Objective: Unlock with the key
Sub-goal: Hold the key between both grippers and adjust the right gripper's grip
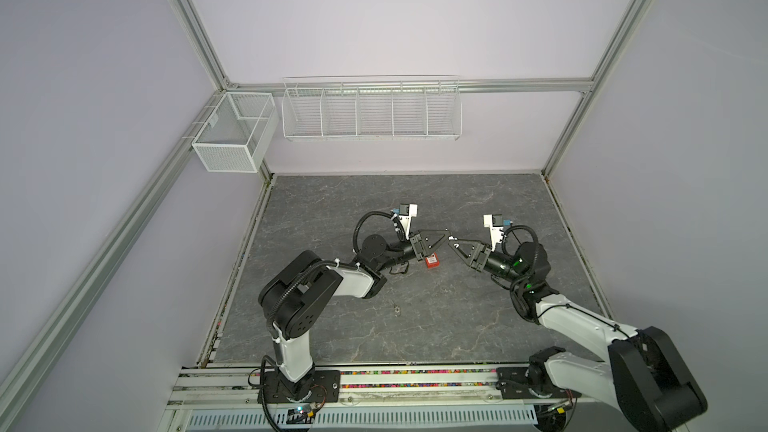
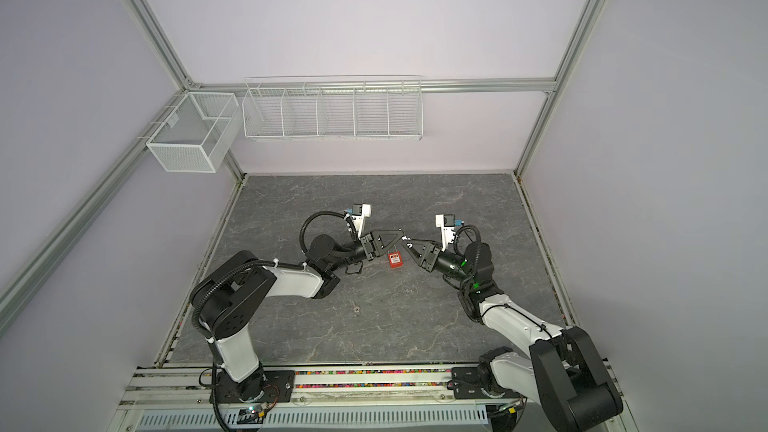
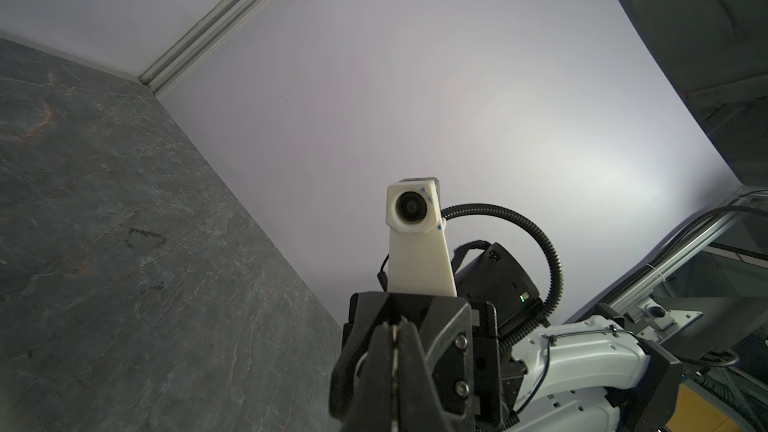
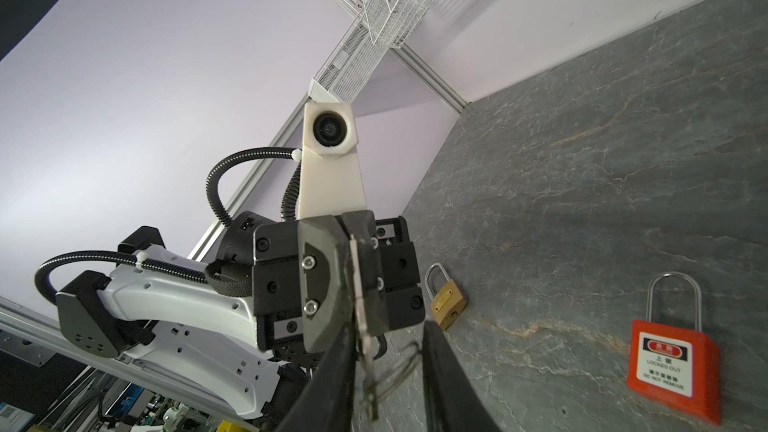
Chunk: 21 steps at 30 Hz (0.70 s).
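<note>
L gripper (image 1: 448,237) clamped on key (image 4: 365,326); R gripper (image 1: 454,245) jaws apart either side of it, tips meeting over the middle of the table (image 1: 478,326).
L to R: mesh bin (image 1: 232,135) & wire rack (image 1: 370,110) hang on the walls by the back-left corner, well apart from both arms. Brass padlock (image 4: 446,301) lies flat, nearer the front edge. Red padlock (image 4: 673,359) lies flat just beside L gripper, well apart from every edge. Wide strip of tabletop btwn grippers & back edge.
</note>
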Motion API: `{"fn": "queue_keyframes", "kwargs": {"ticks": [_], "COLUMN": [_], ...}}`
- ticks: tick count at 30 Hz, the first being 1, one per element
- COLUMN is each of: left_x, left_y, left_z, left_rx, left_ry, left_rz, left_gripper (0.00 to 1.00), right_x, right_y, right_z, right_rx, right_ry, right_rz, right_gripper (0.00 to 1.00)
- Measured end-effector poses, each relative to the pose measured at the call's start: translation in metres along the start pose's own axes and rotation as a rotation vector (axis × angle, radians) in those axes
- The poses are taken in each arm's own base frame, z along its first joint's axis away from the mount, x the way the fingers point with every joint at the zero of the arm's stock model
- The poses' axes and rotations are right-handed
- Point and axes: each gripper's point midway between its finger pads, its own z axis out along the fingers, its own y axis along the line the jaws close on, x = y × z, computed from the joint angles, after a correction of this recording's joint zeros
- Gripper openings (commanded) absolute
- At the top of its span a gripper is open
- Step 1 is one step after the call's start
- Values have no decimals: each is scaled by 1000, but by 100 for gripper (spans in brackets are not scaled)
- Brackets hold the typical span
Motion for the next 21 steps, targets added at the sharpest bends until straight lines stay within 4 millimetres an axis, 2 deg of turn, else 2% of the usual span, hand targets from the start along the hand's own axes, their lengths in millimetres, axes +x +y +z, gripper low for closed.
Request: {"fn": "queue_keyframes", "kwargs": {"ticks": [4,8,15,21], "left_x": [-4,-5,-6,-8], "left_y": [2,2,2,3], "left_z": [-2,-2,-2,-3], "left_rx": [-7,-8,-7,-12], "left_ry": [-11,-13,-17,-23], "left_rz": [1,1,5,12], "left_gripper": [0,0,0,0], "right_x": [-1,-1,0,-1], "right_y": [4,7,3,1], "right_z": [-3,-4,-5,-4], "right_rx": [0,1,15,14], "right_ry": [-1,-4,1,-4], "right_rz": [-10,-19,3,15], "right_gripper": [29,19,6,6]}}
